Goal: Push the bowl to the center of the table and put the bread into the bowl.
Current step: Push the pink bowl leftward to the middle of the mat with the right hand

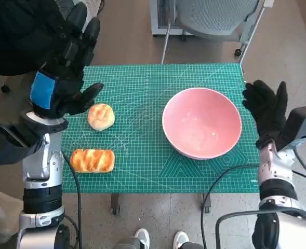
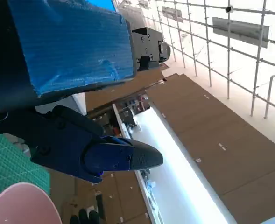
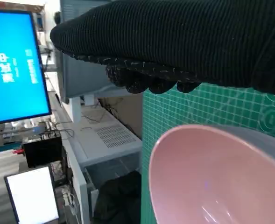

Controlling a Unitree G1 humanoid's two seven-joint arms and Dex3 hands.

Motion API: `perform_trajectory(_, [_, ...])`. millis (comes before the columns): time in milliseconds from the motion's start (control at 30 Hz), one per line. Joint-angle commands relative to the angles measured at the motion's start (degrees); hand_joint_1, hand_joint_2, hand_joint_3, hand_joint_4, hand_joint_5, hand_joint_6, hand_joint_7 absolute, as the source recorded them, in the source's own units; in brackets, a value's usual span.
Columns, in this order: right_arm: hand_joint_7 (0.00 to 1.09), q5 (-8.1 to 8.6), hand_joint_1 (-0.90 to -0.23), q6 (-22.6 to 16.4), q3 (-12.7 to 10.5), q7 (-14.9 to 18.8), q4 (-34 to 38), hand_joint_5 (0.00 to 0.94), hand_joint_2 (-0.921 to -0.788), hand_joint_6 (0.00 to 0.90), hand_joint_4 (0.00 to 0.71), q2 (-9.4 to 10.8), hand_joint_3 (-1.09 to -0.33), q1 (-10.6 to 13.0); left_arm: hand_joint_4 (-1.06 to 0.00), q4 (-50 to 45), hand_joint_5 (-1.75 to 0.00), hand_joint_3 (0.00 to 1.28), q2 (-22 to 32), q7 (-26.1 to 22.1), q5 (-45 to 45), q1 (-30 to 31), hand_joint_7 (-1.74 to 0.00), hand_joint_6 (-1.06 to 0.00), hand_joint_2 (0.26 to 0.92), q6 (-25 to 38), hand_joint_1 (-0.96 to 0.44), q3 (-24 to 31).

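While my left hand (image 1: 64, 78) hangs raised over the left edge of the green cutting mat (image 1: 142, 104), its black fingers are spread apart and it holds nothing; the blue tape across its back carries no writing I can make out. Just right of that hand lies a round bread roll (image 1: 101, 116), and nearer to me, close to the mat's front left corner, lies an oblong golden loaf (image 1: 92, 160); the two breads are apart from each other and neither touches my hand. Farther right, on the right half of the mat and well apart from both breads, sits the pink bowl (image 1: 202, 129), upright and with nothing in it. A line of small white print runs along the mat's front right edge, too small to read. My right hand (image 1: 267, 106) in its knitted glove stands just beside the bowl's right rim, fingers apart and pointing away from me, gripping nothing. From the right wrist, a blue screen (image 3: 16, 65) shows pale characters I cannot read.
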Motion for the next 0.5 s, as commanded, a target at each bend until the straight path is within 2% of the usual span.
perform_trajectory(33, [0.04,-0.25,-0.657,1.3,0.0,-0.3,0.9,0.012,-0.921,0.302,0.238,1.1,-0.884,1.5,0.0,-1.4,0.0,0.36,1.2,0.1,0.5,0.8,-0.12,0.0,0.921,0.4,-0.56,0.5])
perform_trajectory(233, [0.03,-0.49,-0.667,1.3,0.2,-0.7,0.9,0.01,-0.921,0.297,0.242,2.1,-0.888,1.3,0.0,-2.1,0.0,0.37,1.6,0.4,0.6,1.1,-0.12,0.0,0.921,0.8,-0.56,0.5])
perform_trajectory(500, [0.03,-0.63,-0.643,1.3,0.4,-0.8,0.8,0.007,-0.921,0.294,0.244,3.6,-0.892,0.9,0.0,-2.9,0.0,0.38,1.8,0.9,0.8,1.4,-0.12,0.0,0.921,1.3,-0.56,0.4])
